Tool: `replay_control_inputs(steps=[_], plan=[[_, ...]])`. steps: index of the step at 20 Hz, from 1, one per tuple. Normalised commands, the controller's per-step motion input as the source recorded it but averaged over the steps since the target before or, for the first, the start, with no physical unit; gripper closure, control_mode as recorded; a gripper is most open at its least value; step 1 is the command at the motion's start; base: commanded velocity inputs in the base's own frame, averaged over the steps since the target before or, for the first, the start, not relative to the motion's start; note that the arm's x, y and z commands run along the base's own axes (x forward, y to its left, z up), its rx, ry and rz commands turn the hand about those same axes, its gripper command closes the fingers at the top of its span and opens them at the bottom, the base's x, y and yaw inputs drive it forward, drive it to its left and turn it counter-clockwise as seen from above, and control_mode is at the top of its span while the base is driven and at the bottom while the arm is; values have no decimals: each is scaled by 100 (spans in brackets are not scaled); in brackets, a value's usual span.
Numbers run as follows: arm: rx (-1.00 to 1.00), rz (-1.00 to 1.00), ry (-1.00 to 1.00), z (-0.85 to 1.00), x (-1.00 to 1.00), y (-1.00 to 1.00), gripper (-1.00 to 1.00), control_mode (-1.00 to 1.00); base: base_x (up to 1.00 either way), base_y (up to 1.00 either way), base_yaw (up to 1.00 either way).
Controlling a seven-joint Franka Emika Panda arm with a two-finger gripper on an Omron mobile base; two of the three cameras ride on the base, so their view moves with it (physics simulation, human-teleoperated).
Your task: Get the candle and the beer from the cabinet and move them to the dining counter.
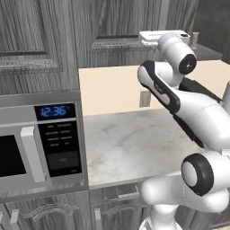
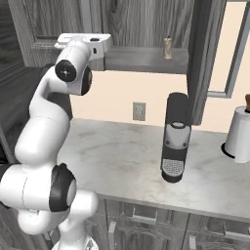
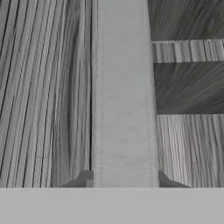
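My gripper [image 3: 124, 179] is shut on the silver bar handle [image 3: 124, 96] of the dark grey wall cabinet's [image 2: 141, 19] closed door; a dark fingertip shows on each side of the bar. The white hand [image 2: 93, 43] is raised to the door's lower edge. To its right the cabinet stands open, and the small greyish-tan candle [image 2: 167, 48] stands upright on the grey shelf [image 2: 141, 59]. The candle [image 1: 194, 39] is about a hand's length from the gripper. The beer and the dining counter are out of view.
Below is a marble wall counter [image 1: 130, 143] with a black coffee machine [image 2: 175, 139] and a white paper-towel roll [image 2: 239, 134]. A microwave [image 1: 40, 143] sits at the left. An open cabinet door [image 2: 205, 58] juts out at the right of the shelf.
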Motion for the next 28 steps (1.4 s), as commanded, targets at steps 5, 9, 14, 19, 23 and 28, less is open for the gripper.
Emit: replay_control_inputs(steps=[5,9,14,19,23,28], plan=[[-1,0,-1,0,-54,31,100,-100,0,0,0],[-2,0,-1,5,-93,58,100,-100,0,0,0],[-2,0,0,10,-94,71,100,-100,0,0,0],[-2,1,0,11,-91,76,100,-100,0,0,0],[0,1,0,7,-98,69,100,-100,0,0,0],[0,4,-4,1,-57,29,-100,-100,0,0,0]])
